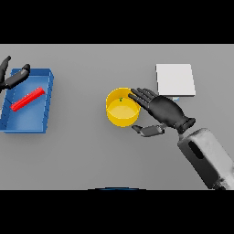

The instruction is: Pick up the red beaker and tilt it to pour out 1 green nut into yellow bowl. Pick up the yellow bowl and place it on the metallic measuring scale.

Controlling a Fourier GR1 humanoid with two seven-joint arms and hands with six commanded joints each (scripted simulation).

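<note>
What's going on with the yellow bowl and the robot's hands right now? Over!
Right hand open, fingers at the yellow bowl rim. Green nut inside. Left hand idle over blue tray. Path to scale clear.

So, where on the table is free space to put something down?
Bare grey table lies between the blue tray and the yellow bowl, and along the near edge. It is crowded between the bowl, the right hand and the scale.

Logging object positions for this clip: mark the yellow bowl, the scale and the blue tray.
yellow bowl (122, 119): head view, front outer wall.
scale (175, 78): head view, middle of its pale top plate.
blue tray (28, 119): head view, bare floor near its front.
</note>
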